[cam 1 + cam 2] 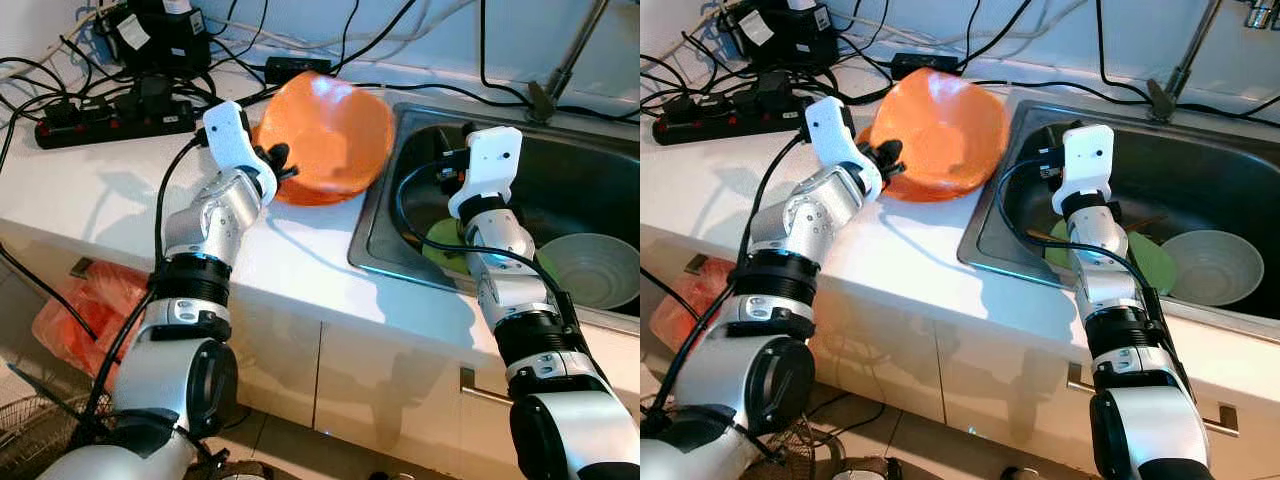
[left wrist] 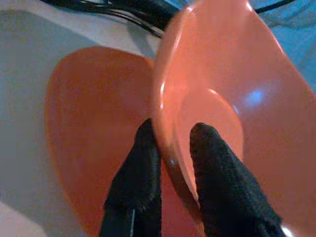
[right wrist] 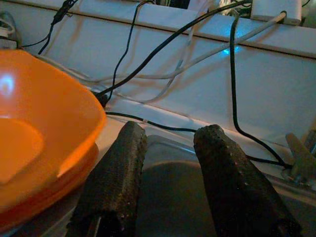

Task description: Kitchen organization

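We find the left gripper (image 2: 170, 148) clamped on the rim of the orange bowl (image 1: 325, 135), upper centre, tilted beside the sink (image 1: 372, 235). A thin edge grip risks slipping. The right gripper (image 3: 168, 153) hovers with fingers parted, holding nothing.

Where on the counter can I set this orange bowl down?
Bare white counter lies between the left gripper holding the orange bowl and the sink edge, toward the front. The back is crowded with a power strip and cables.
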`<state>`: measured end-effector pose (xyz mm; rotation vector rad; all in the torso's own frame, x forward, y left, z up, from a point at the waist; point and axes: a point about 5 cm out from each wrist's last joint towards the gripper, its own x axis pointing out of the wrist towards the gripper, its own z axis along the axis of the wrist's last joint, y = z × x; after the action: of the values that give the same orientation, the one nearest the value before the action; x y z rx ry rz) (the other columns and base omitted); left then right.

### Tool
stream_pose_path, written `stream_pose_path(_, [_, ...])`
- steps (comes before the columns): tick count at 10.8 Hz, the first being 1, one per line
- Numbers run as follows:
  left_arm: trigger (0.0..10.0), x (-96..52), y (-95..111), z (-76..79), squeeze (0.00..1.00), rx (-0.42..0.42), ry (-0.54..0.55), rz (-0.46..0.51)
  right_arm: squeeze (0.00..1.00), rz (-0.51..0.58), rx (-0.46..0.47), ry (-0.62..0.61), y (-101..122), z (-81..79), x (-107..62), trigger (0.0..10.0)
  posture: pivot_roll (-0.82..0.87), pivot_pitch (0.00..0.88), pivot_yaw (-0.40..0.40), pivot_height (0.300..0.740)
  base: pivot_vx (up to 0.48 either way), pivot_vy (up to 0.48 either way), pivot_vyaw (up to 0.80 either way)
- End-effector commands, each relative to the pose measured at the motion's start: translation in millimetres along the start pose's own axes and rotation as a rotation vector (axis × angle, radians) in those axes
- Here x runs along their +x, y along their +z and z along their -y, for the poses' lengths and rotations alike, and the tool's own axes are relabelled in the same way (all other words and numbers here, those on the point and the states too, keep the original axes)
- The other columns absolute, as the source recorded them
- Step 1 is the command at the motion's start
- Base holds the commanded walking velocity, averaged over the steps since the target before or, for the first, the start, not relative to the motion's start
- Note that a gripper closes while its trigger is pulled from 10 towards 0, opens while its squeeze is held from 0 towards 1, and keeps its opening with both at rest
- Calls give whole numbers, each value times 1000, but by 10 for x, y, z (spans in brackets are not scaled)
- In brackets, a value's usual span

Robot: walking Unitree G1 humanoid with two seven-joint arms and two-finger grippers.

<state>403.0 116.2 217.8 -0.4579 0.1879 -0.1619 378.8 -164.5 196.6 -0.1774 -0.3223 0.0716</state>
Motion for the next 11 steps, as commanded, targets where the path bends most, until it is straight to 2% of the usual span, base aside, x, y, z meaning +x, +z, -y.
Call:
stream_pose_path(1, [0,-14,4,-7,0,-21,-3,17,0,-3,-11,-5,5,32,-4,10000,82,69,7,740,0,0,0])
stream_pose_path(8, [0,-133,280,-16,0,-115,-5,300,0,-7,-9,-14,-3,50,-6,10000,83,66,0,740,0,0,0])
stream_pose_path(11, [0,-215,400,47,0,-133,-58,443,0,-6,-1,-15,3,50,1,10000,81,65,-1,740,0,0,0])
